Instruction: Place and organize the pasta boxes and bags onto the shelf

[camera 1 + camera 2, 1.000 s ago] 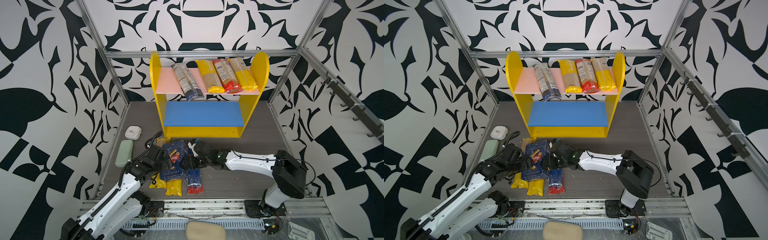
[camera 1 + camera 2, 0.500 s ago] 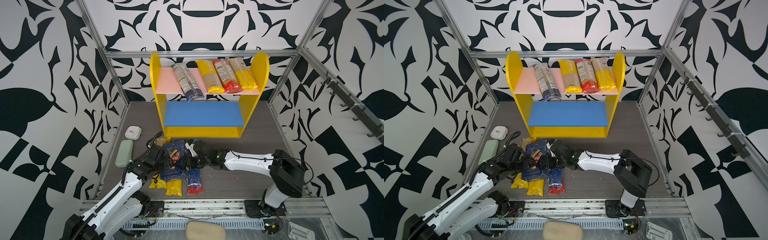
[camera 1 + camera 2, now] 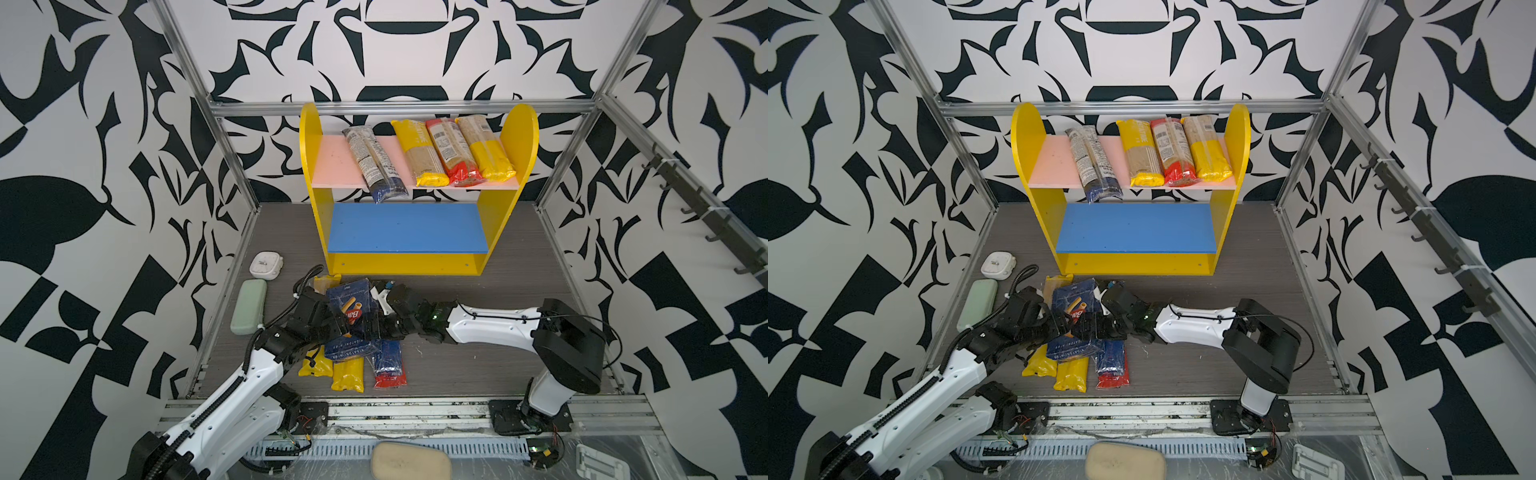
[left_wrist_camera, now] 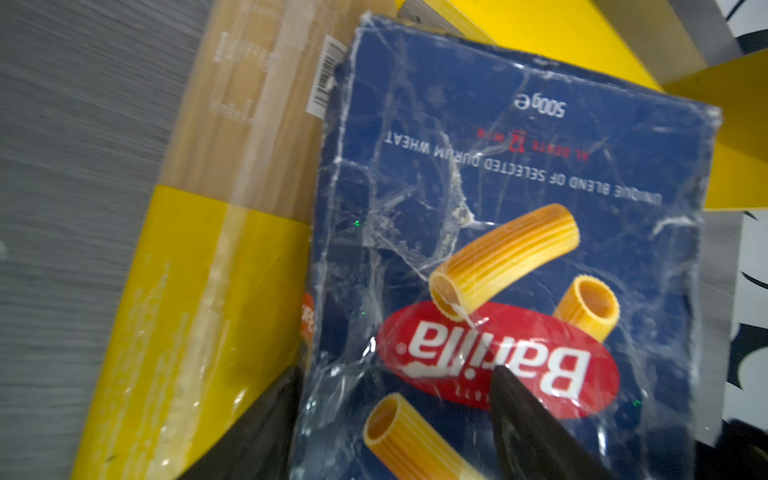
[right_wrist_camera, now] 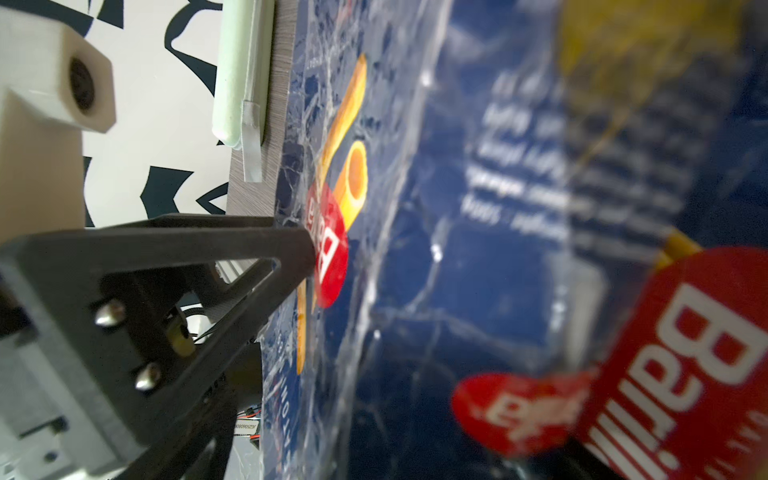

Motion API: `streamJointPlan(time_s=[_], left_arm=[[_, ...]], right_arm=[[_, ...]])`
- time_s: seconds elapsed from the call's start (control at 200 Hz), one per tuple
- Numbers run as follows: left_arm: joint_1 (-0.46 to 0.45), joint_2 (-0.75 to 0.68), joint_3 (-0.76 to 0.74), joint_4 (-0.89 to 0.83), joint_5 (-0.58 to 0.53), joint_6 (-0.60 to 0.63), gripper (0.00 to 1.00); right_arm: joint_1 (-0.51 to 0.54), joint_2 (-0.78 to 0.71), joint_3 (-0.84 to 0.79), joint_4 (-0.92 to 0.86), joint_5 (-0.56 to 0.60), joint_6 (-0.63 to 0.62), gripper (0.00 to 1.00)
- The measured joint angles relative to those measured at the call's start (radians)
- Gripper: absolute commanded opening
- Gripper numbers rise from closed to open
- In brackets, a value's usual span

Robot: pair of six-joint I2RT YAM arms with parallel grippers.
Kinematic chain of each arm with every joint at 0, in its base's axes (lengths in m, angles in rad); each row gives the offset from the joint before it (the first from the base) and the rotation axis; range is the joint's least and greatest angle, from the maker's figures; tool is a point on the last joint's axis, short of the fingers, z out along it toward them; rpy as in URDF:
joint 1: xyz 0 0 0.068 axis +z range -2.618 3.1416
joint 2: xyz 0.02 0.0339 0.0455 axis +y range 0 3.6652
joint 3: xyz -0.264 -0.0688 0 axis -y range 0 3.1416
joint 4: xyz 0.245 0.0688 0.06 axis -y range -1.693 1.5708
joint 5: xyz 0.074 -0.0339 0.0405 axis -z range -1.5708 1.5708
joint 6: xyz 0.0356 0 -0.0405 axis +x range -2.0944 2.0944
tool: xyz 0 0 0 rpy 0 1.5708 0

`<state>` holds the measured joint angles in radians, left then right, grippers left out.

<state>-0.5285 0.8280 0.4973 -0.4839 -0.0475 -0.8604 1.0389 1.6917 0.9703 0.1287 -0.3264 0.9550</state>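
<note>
The left pincer pinches the rigatoni block by its near edge, one finger atop its face, one beneath, likely to tip it off the spaghetti bags under it. Opposite, the right pincer stands wide, seemingly bracing the block; the shelf waits beyond both.
</note>
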Motion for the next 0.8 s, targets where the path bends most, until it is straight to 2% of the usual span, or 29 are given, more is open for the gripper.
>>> streamJointPlan(time_s=[0.155, 0.455, 0.625, 0.8], left_arm=[[0.002, 0.025, 0.0, 0.038, 0.023, 0.002, 0.73], [0.004, 0.089, 0.027, 0.084, 0.054, 0.028, 0.74], [0.006, 0.147, 0.074, 0.098, 0.069, 0.047, 0.76], [0.005, 0.156, 0.115, 0.099, 0.109, 0.055, 0.81]], right_arm=[[-0.002, 0.005, -0.007, 0.014, -0.006, 0.008, 0.97], [-0.01, 0.005, -0.016, 0.019, -0.006, 0.018, 0.86], [-0.021, 0.002, -0.034, 0.021, -0.004, 0.03, 0.65], [-0.045, -0.048, -0.086, 0.047, -0.015, 0.048, 0.51]])
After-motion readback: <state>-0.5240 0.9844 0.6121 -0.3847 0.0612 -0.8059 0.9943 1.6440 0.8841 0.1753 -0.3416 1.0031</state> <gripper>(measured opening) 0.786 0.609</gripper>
